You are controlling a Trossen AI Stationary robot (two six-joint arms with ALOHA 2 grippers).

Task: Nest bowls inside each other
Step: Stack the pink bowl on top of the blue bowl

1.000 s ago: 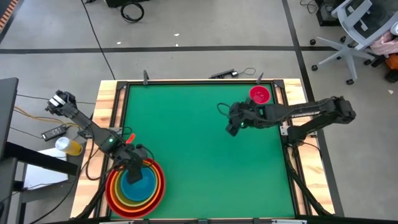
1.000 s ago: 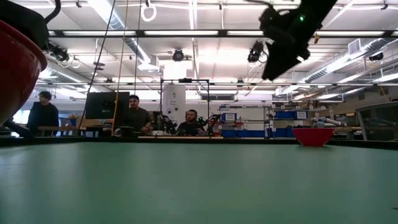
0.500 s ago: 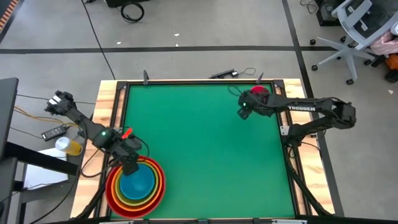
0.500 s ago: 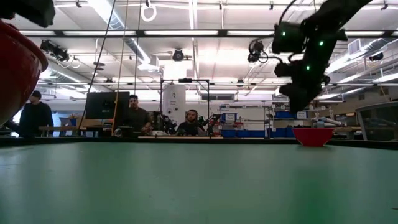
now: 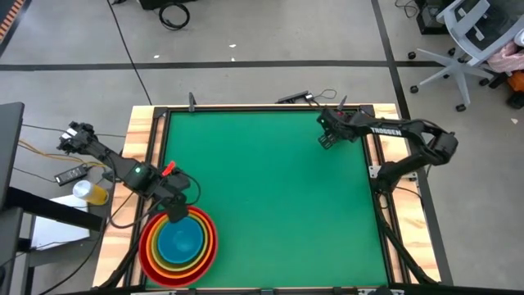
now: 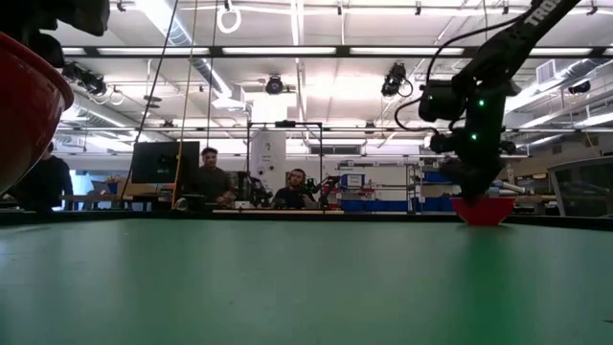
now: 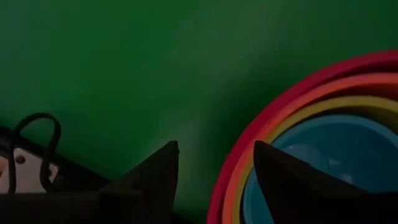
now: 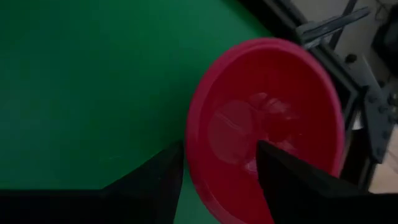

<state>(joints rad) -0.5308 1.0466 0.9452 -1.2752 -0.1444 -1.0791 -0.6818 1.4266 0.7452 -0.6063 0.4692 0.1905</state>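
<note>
Four bowls sit nested at the table's near left corner: red (image 5: 206,259) outermost, then orange, yellow-green, and blue (image 5: 180,242) innermost. My left gripper (image 5: 174,215) hangs open above the far rim of this stack (image 7: 261,140), touching nothing. The small magenta-pink bowl (image 8: 267,124) rests on its base near the far right corner (image 6: 482,209); in the high view my right arm covers it. My right gripper (image 8: 217,155) hangs open just above the pink bowl, slanting down, its fingers either side of the rim's near part without touching.
A raised black frame (image 5: 146,139) borders the green table. Cables (image 5: 299,97) lie at the far edge. In the low view the red bowl (image 6: 29,105) looms at the left, and people (image 6: 213,177) sit at benches beyond the table. The table's middle (image 5: 262,188) is bare green.
My right gripper has swung from the table's middle toward the far right corner and sunk to just above the pink bowl, tipping further downward. My left gripper has risen out of the blue bowl and drawn back over the stack's far rim; the stack has stayed put.
</note>
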